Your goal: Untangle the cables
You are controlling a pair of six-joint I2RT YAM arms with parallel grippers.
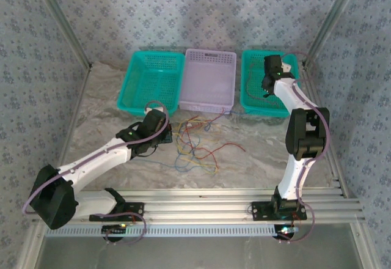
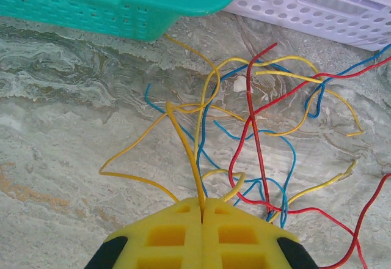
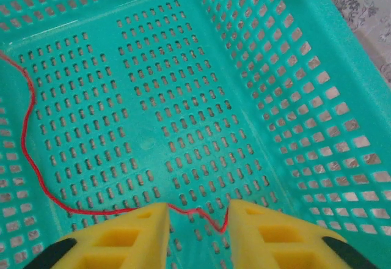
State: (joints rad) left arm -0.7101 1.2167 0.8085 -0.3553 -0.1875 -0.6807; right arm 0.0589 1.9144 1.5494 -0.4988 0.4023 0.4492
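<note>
The cables lie in a loose yellow, red and blue tangle on the marble table in front of the baskets. My left gripper sits at the tangle's left edge, shut on a yellow cable that rises from between its pads. Red cables and blue cables cross just beyond it. My right gripper hovers open inside the right teal basket. One thin red cable lies on the basket floor and runs across the gap between the fingers.
Three baskets stand in a row at the back: a left teal basket, a lavender basket and the right teal basket. In the left wrist view, the teal basket and the lavender basket border the tangle.
</note>
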